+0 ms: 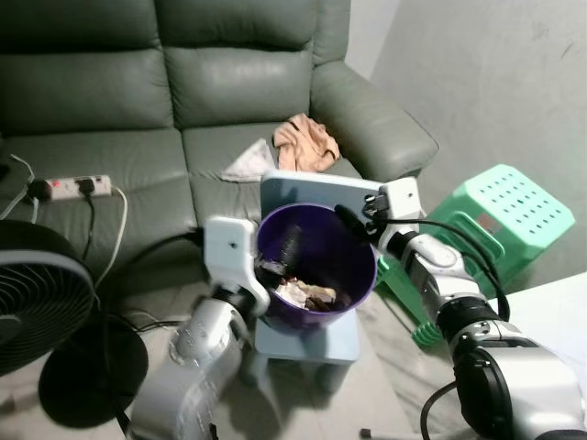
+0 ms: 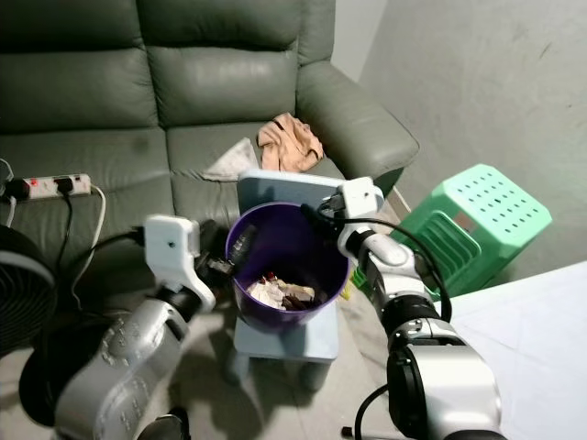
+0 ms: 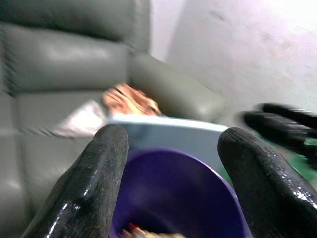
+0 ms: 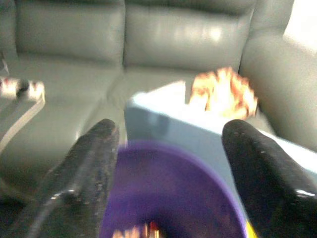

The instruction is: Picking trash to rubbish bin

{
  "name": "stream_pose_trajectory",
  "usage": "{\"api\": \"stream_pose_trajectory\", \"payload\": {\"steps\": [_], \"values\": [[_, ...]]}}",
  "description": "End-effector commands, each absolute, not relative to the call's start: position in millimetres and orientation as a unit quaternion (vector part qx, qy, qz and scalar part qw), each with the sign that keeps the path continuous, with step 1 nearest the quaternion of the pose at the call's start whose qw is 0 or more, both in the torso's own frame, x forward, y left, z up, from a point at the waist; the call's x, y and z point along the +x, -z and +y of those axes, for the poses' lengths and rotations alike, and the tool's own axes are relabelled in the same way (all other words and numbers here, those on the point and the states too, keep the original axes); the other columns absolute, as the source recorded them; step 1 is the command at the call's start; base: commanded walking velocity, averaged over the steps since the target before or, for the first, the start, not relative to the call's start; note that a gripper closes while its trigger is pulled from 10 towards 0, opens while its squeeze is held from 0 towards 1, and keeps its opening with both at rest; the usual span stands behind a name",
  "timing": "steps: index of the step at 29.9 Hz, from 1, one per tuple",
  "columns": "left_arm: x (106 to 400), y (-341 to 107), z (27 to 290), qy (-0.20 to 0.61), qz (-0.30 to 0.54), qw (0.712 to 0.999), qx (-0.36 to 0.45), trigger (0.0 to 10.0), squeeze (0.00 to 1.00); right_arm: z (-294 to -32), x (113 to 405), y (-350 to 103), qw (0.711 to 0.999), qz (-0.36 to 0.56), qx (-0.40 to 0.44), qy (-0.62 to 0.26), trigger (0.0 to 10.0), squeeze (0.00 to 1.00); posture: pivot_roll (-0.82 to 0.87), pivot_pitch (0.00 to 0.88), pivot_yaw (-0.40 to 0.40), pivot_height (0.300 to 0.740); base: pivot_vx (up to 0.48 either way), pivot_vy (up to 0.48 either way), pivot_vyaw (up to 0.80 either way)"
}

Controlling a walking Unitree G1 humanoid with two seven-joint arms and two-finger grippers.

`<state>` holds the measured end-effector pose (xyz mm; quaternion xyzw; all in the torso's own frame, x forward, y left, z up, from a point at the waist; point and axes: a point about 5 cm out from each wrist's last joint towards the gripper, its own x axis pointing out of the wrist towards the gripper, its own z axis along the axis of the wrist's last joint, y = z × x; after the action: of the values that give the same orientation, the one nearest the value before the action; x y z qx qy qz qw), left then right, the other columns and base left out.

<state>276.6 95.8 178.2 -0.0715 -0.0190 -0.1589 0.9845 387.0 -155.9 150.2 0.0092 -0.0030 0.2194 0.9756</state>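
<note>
Nearest the robot, its two silver arms reach forward to a purple rubbish bin [image 1: 316,252]. The left gripper [image 1: 278,254] is at the bin's left rim, one black finger inside against the inner wall; in the left wrist view its two fingers [image 3: 94,183] stand spread apart with nothing between them, the bin's opening below. The right gripper [image 1: 353,223] is at the bin's far right rim, and in the right wrist view its fingers [image 4: 86,173] are likewise parted and empty above the purple rim.

The bin stands on a small light-blue chair [image 1: 307,341], its back panel [image 2: 284,188] rising just behind the bin. In the bottom of the bin lies trash [image 1: 307,293]: crumpled pale paper and darker scraps.

On the floor at the left stands a black fan [image 1: 41,302] on a round base. To the right of the chair, a green plastic stool [image 1: 500,215] lies tipped against the grey wall.

Behind the chair is a grey-green leather sofa [image 1: 138,101]. On its right seat cushion lie a peach cloth [image 1: 305,143] and, just beside it, a white paper or cloth piece [image 1: 248,165]. On the left seat cushion sits a white power strip [image 1: 78,186] with black plugs and cables trailing off the front edge.
</note>
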Motion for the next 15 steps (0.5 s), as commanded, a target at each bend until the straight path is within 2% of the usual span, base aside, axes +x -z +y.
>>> {"api": "stream_pose_trajectory", "payload": {"steps": [1, 10, 15], "values": [[290, -180, 104, 0.156, -0.029, 0.986, -0.059, 10.0, 0.0, -174, 386, -159, 0.98, -0.043, 0.029, -0.193, 10.0, 1.0, 0.09, 0.0, -0.121, 0.74, 0.0, 0.0, 0.0], [326, -185, 138, 0.093, -0.044, 0.994, -0.037, 10.0, 0.0, -194, 373, -172, 0.98, -0.125, 0.047, -0.148, 10.0, 1.0, 0.07, 0.0, -0.095, 0.74, 0.0, 0.0, 0.0], [332, -179, 143, 0.085, -0.044, 0.995, -0.039, 10.0, 0.0, -198, 358, -168, 0.98, -0.15, 0.033, -0.125, 10.0, 1.0, 0.07, 0.0, -0.096, 0.74, 0.0, 0.0, 0.0]]}}
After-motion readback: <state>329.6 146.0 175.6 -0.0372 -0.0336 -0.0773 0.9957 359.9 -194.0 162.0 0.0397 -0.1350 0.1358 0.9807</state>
